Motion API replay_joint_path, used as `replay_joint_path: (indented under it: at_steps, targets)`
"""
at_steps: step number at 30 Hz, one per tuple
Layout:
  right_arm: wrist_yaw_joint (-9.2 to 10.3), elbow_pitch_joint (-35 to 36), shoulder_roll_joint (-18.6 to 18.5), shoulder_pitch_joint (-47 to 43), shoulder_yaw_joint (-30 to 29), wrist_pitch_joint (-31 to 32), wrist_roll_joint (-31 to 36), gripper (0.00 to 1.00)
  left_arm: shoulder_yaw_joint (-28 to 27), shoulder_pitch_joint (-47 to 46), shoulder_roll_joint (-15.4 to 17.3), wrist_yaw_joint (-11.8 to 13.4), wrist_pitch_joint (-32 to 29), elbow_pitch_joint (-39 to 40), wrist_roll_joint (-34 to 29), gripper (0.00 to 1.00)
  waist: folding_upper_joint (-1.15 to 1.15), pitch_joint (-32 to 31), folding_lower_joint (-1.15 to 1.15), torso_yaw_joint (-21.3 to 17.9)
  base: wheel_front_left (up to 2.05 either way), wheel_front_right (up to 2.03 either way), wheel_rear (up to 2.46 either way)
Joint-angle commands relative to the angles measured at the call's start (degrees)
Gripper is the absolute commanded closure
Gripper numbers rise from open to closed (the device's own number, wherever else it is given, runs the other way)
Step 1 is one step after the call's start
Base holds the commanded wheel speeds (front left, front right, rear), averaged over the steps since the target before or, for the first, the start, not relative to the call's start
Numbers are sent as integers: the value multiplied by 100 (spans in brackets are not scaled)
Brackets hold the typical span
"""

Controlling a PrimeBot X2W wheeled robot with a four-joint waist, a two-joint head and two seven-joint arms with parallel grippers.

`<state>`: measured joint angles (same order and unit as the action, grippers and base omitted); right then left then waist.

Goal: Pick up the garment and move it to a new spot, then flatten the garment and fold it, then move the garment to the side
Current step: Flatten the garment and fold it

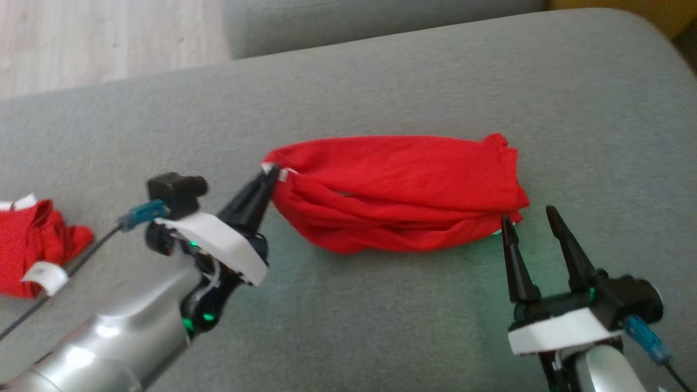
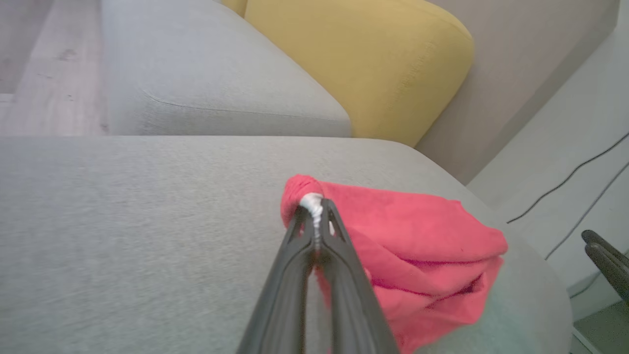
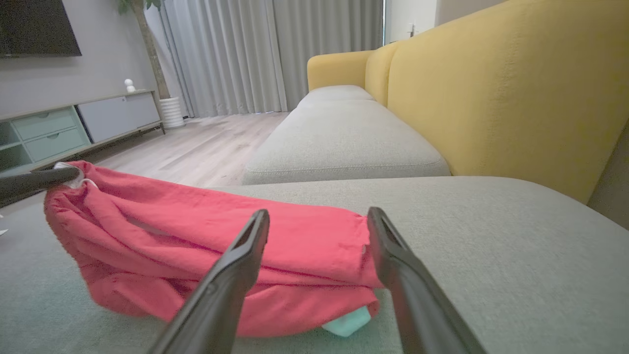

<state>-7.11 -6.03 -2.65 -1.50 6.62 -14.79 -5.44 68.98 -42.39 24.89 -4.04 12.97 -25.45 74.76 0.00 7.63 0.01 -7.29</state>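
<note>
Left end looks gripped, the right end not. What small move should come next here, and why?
Probably ease the right gripper forward onto the near right corner of the garment and close. The left gripper pinches the white-trimmed left end, while the right one stands open at the cloth's edge, gripping nothing.

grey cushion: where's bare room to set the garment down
Free: the wide strip of grey cushion beyond the garment, and the stretch to its right. Crowded: the left edge, by the second red cloth and the left gripper.

The garment lies on the cushion, with the left gripper at its left end and the right gripper just beside its right corner. A second garment lies far left.
</note>
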Motion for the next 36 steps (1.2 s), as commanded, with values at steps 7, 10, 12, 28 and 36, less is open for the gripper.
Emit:
replay_joint_path:
  at_steps: [7,10,12,28,36]
  targets:
    - [-37,-464,-360,766,235,-21,653,0,-742,-118,285,-42,197,59,-418,100,0,313,-1,484,0,0,0]
    - [-37,-924,-522,1011,475,-21,718,0,-909,-82,215,-107,200,70,-548,100,0,343,-1,585,0,0,0]
    - [-37,-1210,-583,1180,627,-21,673,0,-1007,-53,155,-141,201,70,-627,100,0,356,-1,652,0,0,0]
    - [-37,-1095,-653,1787,787,-21,262,100,-1435,102,-16,-292,202,92,-1341,100,0,255,-1,660,0,0,0]
    - [-37,734,-704,1493,-331,-21,601,100,-1768,526,227,-336,202,1164,-1777,100,0,-1,-1,243,0,0,0]
